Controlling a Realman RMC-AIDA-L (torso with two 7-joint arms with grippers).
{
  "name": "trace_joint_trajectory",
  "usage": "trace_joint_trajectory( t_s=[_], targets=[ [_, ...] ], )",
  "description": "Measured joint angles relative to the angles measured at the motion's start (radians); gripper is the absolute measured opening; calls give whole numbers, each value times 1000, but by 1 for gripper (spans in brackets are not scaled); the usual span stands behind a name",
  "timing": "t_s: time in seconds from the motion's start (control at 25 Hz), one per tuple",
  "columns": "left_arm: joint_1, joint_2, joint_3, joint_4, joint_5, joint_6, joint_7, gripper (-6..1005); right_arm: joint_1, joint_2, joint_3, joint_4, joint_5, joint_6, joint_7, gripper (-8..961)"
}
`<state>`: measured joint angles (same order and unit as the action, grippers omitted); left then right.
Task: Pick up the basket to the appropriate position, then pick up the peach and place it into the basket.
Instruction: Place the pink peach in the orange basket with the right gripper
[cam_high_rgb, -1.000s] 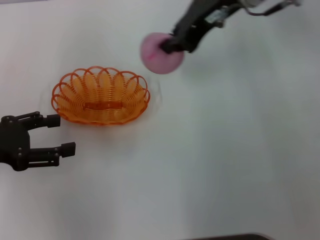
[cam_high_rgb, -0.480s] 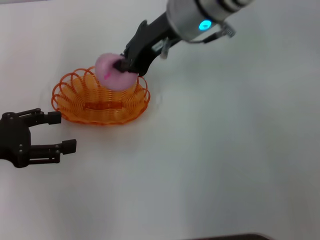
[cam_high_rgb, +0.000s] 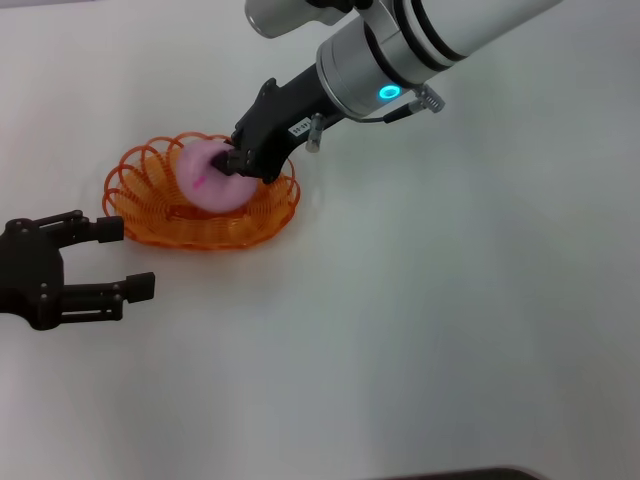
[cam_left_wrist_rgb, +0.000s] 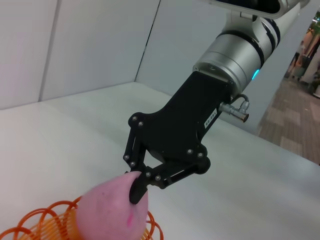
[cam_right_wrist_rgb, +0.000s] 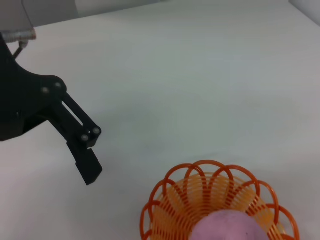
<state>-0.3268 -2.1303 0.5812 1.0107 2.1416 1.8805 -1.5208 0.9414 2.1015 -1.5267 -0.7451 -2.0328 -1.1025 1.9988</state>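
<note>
Head view showed, nearest, the left claw (cam_high_rgb: 125, 258) parked wide open and empty above the white tabletop (cam_high_rgb: 450, 330), at about 7 o'clock from the oval orange wire-look basket (cam_high_rgb: 150, 222). Beyond it, the right claw (cam_high_rgb: 232, 163), closed on the round pale-pink peach (cam_high_rgb: 208, 177), had carried it from 1 o'clock down into the basket; release looked next.
</note>
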Motion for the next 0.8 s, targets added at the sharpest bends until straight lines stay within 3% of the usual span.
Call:
trace_joint_trajectory(
  t_s=[0.56, 0.8],
  targets=[
    [-1, -4, 4, -4, 0, -2, 2, 890, -4, 5, -20, 7, 29, 25, -4, 113],
    [-1, -3, 3, -4, 0, -1, 0, 890, -6, 5, -25, 8, 31, 26, -3, 305]
  ],
)
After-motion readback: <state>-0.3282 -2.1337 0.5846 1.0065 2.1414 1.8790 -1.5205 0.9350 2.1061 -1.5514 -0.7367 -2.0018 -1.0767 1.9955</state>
